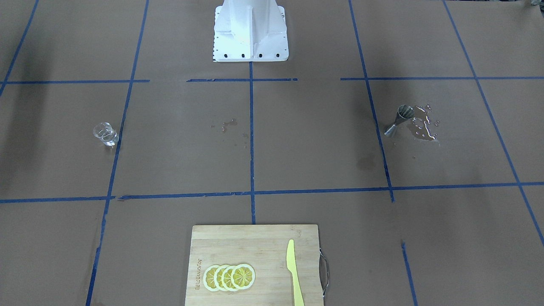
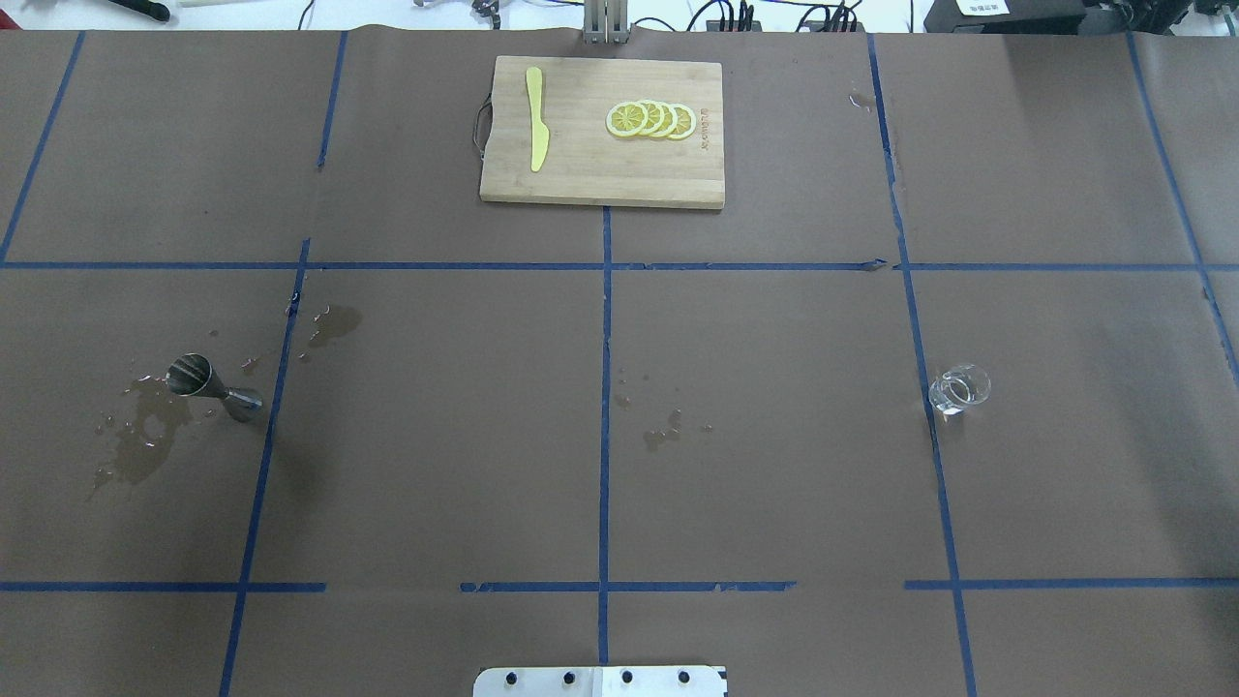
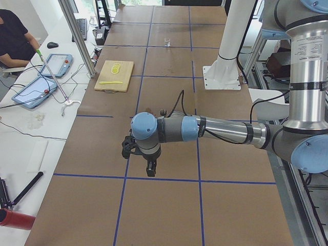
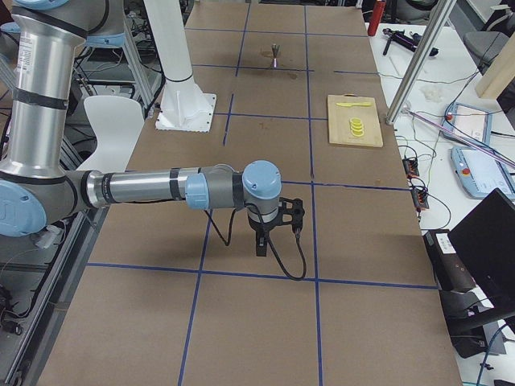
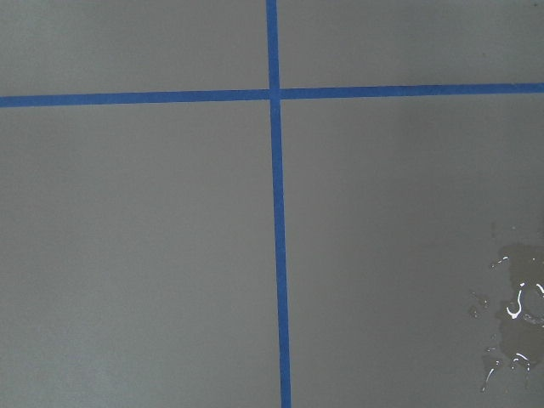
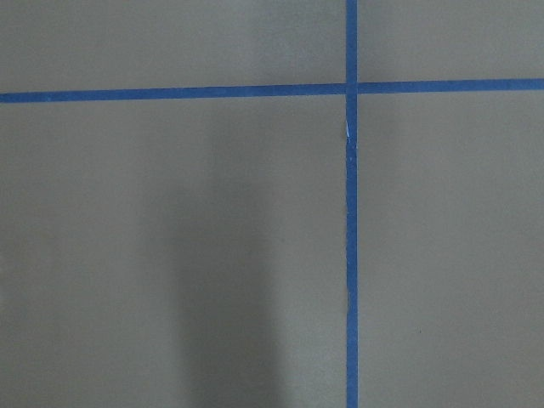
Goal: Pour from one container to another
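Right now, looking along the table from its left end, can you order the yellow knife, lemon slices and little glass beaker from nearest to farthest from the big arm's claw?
From the left claw:
1. yellow knife, on the near part of the cutting board.
2. lemon slices, farther along the same board.
3. glass beaker, alone, well beyond the board.

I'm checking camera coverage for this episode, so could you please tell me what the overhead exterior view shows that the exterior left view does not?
Only the overhead exterior view clearly shows the steel jigger beside a wet spill; no arm appears there. Only the exterior left view shows the left arm, its left gripper hanging above the table, a seated person and two tablets. Both show the cutting board with lemon slices and a yellow knife, and the glass beaker.
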Motion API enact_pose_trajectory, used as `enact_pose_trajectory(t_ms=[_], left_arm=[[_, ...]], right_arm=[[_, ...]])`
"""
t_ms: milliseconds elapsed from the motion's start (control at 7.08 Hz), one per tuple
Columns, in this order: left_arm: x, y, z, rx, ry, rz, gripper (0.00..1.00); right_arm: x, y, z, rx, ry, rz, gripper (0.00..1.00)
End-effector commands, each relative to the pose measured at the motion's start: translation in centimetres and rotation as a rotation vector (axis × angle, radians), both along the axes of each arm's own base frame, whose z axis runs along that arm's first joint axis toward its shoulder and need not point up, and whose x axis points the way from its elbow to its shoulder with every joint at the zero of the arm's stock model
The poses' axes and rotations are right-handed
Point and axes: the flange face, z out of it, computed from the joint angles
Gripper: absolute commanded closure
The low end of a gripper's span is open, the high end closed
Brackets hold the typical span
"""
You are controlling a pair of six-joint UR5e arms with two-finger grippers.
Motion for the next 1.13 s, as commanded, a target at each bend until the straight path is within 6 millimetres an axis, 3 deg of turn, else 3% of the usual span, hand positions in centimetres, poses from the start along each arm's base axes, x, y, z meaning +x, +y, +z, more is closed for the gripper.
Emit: enact_pose_trajectory(t_ms=[0, 282, 565, 847, 988], left_arm=[[0.0, 0.1, -3.8, 0.117, 0.001, 0.018, 0.0], [0.4, 0.1, -4.7, 0.153, -0.006, 0.04, 0.0], [1.1, -0.3, -3.9, 0.139, 0.0, 0.056, 0.0], [1.2, -0.2, -5.5, 0.196, 0.012, 0.052, 0.0], [3.1, -0.9, -6.8, 0.272, 0.048, 0.093, 0.0]], right_arm=[[-1.2, -0.3, -0.2, 0.004, 0.0, -0.03, 0.0], [-1.3, -0.4, -0.3, 0.007, -0.003, -0.028, 0.0], [-1.3, -0.4, -0.6, 0.011, -0.007, -0.025, 0.0], [-1.3, -0.4, -0.7, 0.015, -0.009, -0.026, 0.0], [-1.4, -0.4, -0.9, 0.028, -0.028, -0.028, 0.0]])
